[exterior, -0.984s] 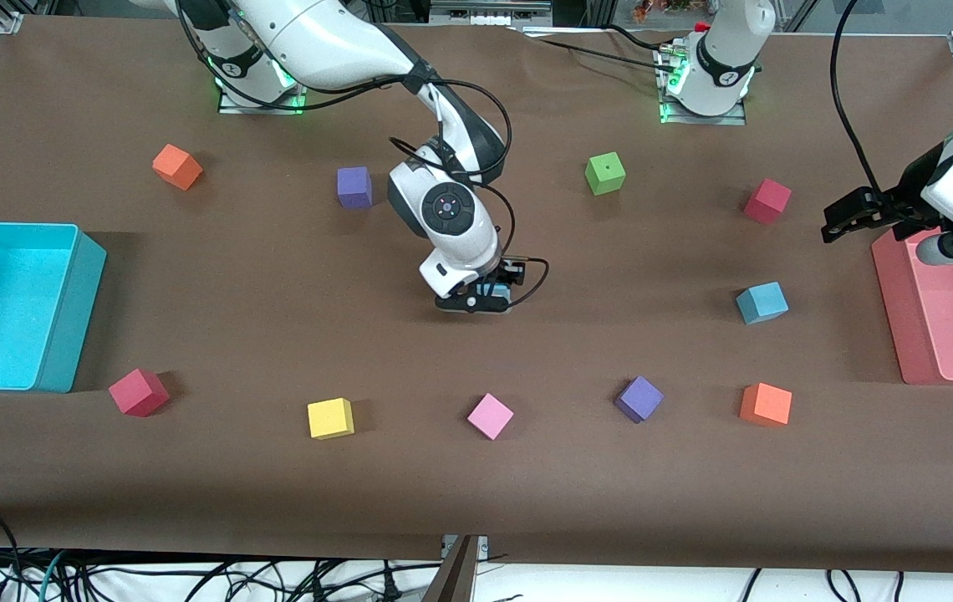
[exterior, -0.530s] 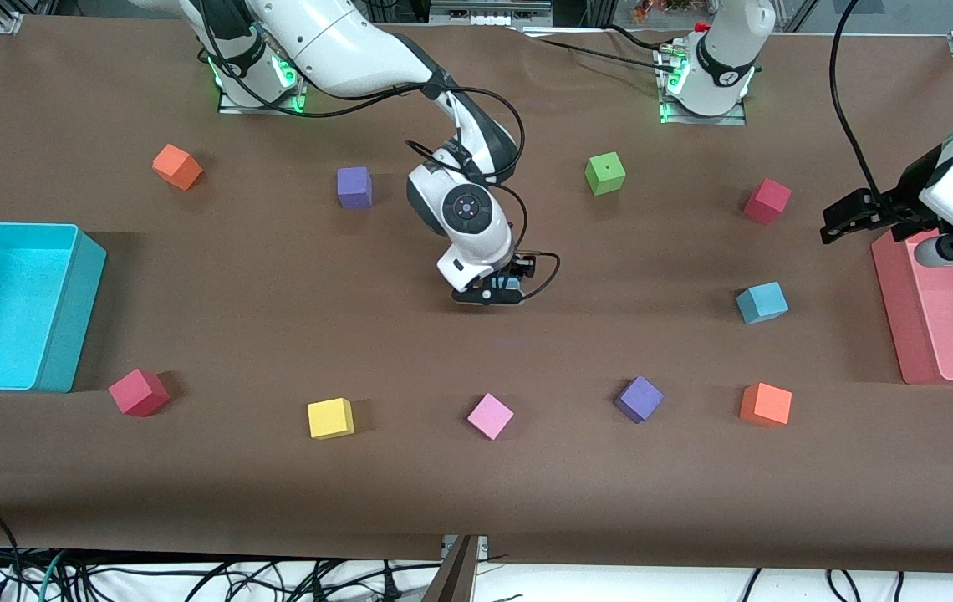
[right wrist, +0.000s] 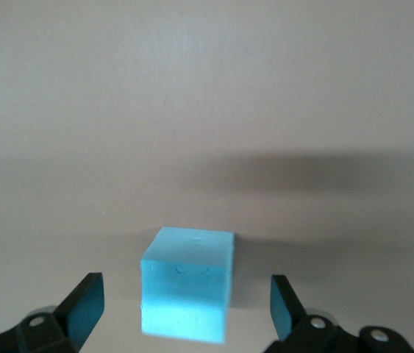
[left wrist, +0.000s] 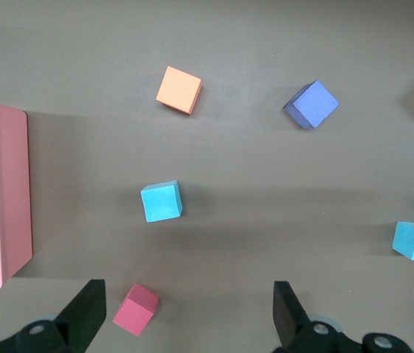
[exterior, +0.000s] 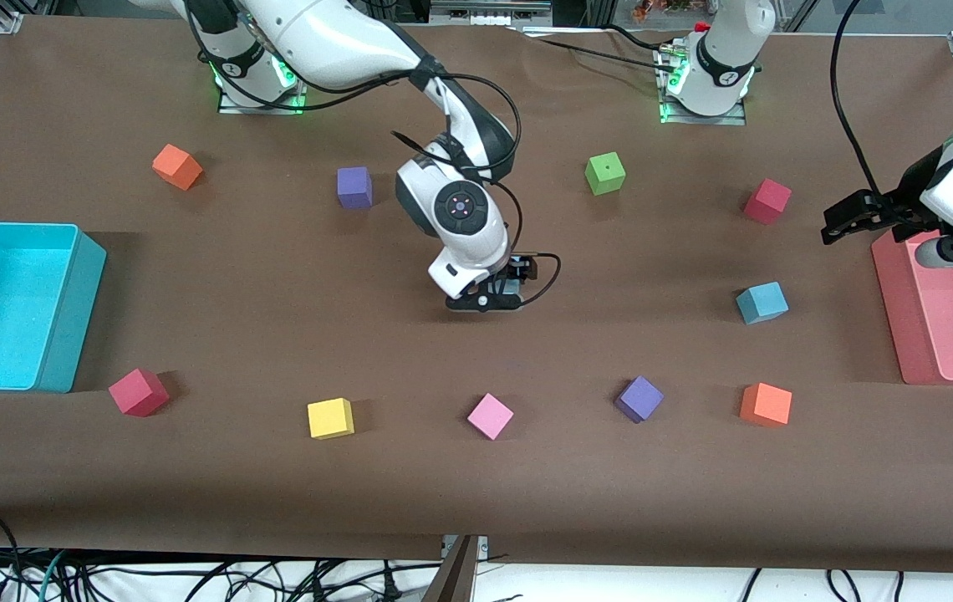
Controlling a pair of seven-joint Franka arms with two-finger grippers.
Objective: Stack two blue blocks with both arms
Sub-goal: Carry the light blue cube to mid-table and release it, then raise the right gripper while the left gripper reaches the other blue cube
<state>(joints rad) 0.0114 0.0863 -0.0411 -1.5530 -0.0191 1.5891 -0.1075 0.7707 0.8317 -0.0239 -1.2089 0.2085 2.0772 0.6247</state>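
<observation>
right gripper [exterior: 489,299] low at mid-table, jaws spread above first blue block [right wrist: 187,293], plain in both wrist views. left gripper [exterior: 840,224] spread, waiting beside pink tray [exterior: 894,318], over second blue block [left wrist: 161,201].

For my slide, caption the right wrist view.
Right gripper open, fingers above a blue block on the table.

Two sky-blue foam cubes: one [exterior: 761,302] lies free, one [right wrist: 187,293] below open jaws.
</observation>
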